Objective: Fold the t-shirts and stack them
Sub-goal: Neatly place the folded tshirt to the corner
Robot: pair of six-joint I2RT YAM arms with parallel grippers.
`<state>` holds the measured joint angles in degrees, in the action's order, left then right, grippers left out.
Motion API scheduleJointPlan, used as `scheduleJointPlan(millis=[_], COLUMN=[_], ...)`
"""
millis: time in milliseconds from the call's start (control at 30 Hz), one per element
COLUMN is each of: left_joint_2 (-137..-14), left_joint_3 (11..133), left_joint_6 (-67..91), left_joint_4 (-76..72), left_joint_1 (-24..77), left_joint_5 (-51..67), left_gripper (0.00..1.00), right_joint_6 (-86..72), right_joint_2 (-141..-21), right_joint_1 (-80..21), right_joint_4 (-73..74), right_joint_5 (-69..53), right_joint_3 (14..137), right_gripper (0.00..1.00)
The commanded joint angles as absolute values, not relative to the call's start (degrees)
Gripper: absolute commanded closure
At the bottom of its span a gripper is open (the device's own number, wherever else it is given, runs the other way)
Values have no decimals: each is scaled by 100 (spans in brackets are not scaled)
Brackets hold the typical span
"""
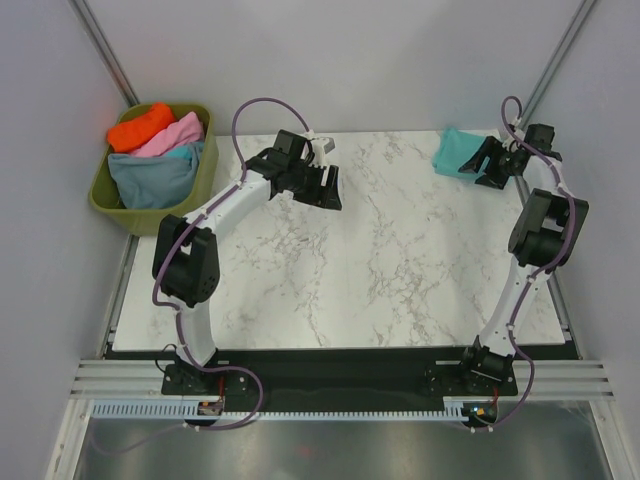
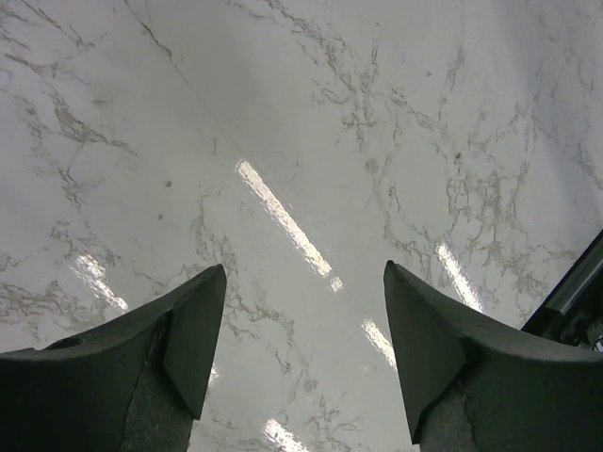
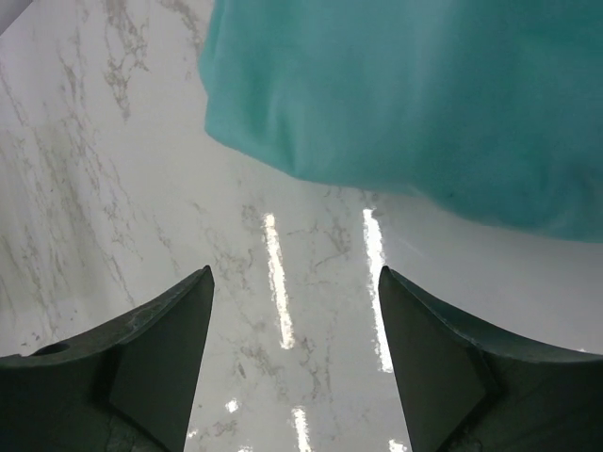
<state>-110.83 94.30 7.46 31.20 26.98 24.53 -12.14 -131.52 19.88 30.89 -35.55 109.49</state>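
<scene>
Taking the overhead view as a clock face with the arm bases at 6, a folded teal-green soft cloth t-shirt (image 1: 458, 152) lies flat on the white marble-patterned counter (image 1: 380, 270) out at the 1 o'clock corner. The right pincer (image 1: 492, 165) hangs just beside that shirt's right edge, released, its two dark fingers spread wide with nothing between them. From the right wrist camera the pincer (image 3: 294, 271) looks down on bare counter (image 3: 94, 169), and the teal-green t-shirt (image 3: 424, 104) fills the upper part of the view just past the fingertips; whether the tips touch the cloth cannot be told.

The left pincer (image 1: 325, 188) sits over the counter at about 11 o'clock, well apart from the shirt, also released. Its wrist view shows the pincer (image 2: 304, 268) spread open above plain marble (image 2: 283, 113), grasping nothing.

Off the counter's left edge, at 10 o'clock, stands an olive-green rectangular plastic tub (image 1: 140, 218). Four more bunched tees lie in it:
- An orange cloth t-shirt (image 1: 140, 127) is at the far end.
- A pink cloth t-shirt (image 1: 172, 136) lies beside it.
- A strip of light teal cloth t-shirt (image 1: 190, 152) shows below the pink one.
- A slate blue-grey cloth t-shirt (image 1: 150, 178) fills the near half.
</scene>
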Motion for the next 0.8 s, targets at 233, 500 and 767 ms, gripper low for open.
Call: scheduleJointPlan(millis=[233,500,767], left_joint_2=[-10863,-10837,-10819], left_joint_3=[9439,9360,9308], left_joint_6=[747,721,650], left_joint_4=[3023,3032,3059], left_joint_1=[2725,2760,2804], left_joint_5=[2470,2408,2294], left_gripper=[24,24,24], right_joint_6=[-739,-615,-510], right_joint_2=[-13746,-14325,-14607], right_joint_1=[2294,2355,2408], right_joint_4=[3191,3103,2909], right_joint_5=[-2813,-2277,-1855], right_joint_3=[11680,12470,12911], right_gripper=[20,18,16])
